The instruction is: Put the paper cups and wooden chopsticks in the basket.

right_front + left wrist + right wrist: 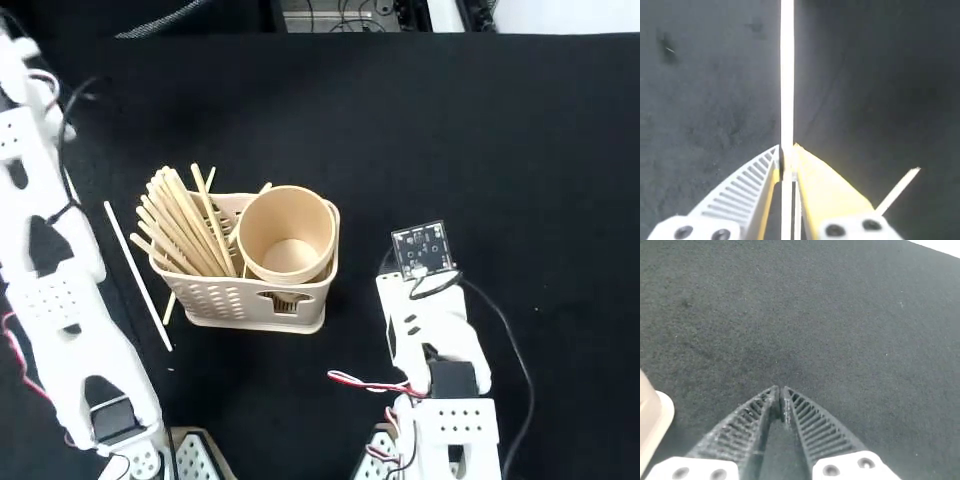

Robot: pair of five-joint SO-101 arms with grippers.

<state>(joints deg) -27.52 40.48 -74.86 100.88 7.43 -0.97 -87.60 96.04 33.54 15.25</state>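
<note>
High view: the basket (250, 300) stands mid-tabletop (480, 150). It holds a cup (288, 240) and, beside the cup, a leaning bundle of chopsticks (180, 225). A lone chopstick (138, 275) shows slantwise between the basket and the left arm (60, 300). The right arm (435, 330) sits just right of the basket.

Left wrist view: the left gripper (787, 152) has its fingers clamped on a held stick (786, 75) that runs straight out from them. Another stick end (897, 190) shows near.

Right wrist view: the right gripper (779, 392) has its fingers together over the tabletop, near a basket corner.
</note>
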